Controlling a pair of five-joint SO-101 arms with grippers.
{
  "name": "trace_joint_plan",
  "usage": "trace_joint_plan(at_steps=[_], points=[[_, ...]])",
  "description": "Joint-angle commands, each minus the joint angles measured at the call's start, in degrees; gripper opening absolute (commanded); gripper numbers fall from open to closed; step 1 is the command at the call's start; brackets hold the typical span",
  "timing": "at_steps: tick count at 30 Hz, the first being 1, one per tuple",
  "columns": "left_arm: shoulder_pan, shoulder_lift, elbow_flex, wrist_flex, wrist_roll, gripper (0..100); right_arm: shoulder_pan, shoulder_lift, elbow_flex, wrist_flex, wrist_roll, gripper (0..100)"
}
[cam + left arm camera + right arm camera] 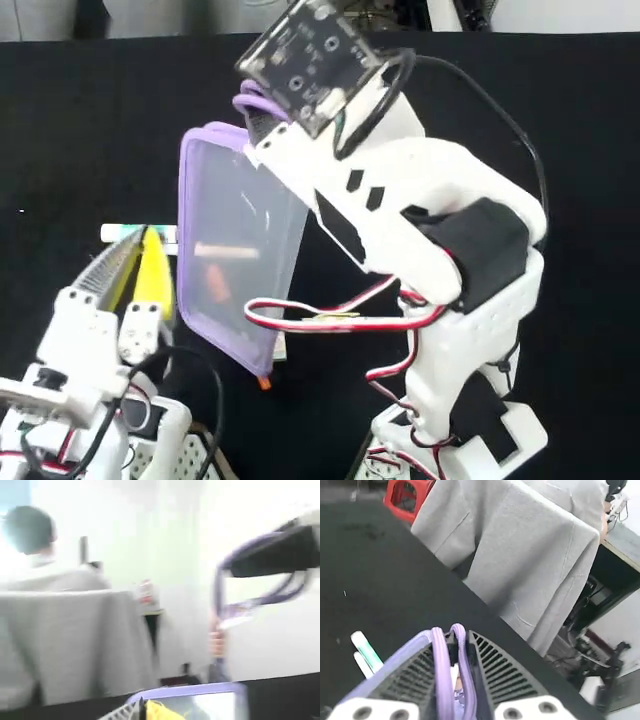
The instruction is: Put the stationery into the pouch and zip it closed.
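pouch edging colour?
Purple trim around the clear plastic pouch; the high view shows it best.

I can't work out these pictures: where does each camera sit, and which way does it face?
High view: fixed above, looking down on the black table, left arm, right arm and held-up translucent purple-edged pouch.
Left wrist view: on the left arm, facing out into the room; left gripper at the edge.
Right wrist view: on the right arm, looking over the right gripper, shut on the pouch's strap.
All three share the pouch.
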Motion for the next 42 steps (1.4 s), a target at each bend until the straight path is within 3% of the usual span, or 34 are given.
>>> trace_joint_plan(at_steps=[1,3,8,14,19,25,30,35,42], points=[[14.73,0.35,5.32,-2.20,-0.35,12,-2.11,-1.80,0.04,-2.99,-6.95,1.1],[20.26,0.35,8.57,-1.93,1.23,19,-3.08,-1.80,-0.04,-2.99,-8.35,1.1],[20.18,0.35,11.65,-2.99,11.69,24,-6.68,-2.68,-0.04,-2.81,-8.97,1.1],[20.88,0.35,12.18,-3.87,11.78,25,-12.40,-8.75,0.92,-2.11,-11.96,1.1],[26.15,0.35,18.51,-6.86,11.69,25,-16.00,-14.64,4.26,-2.55,-13.45,1.1],[20.70,0.35,20.26,-10.02,11.69,25,-18.64,-19.74,7.25,-3.34,-13.36,1.1],[13.23,0.35,20.26,-10.20,11.43,25,-18.29,-23.08,7.25,-3.34,-13.10,1.1],[10.33,0.35,20.26,-9.93,4.92,25,-18.11,-23.96,7.25,-3.43,-12.92,1.1],[9.89,0.35,20.26,-9.93,4.13,25,-3.96,-23.87,7.25,-6.24,-13.36,1.1]])
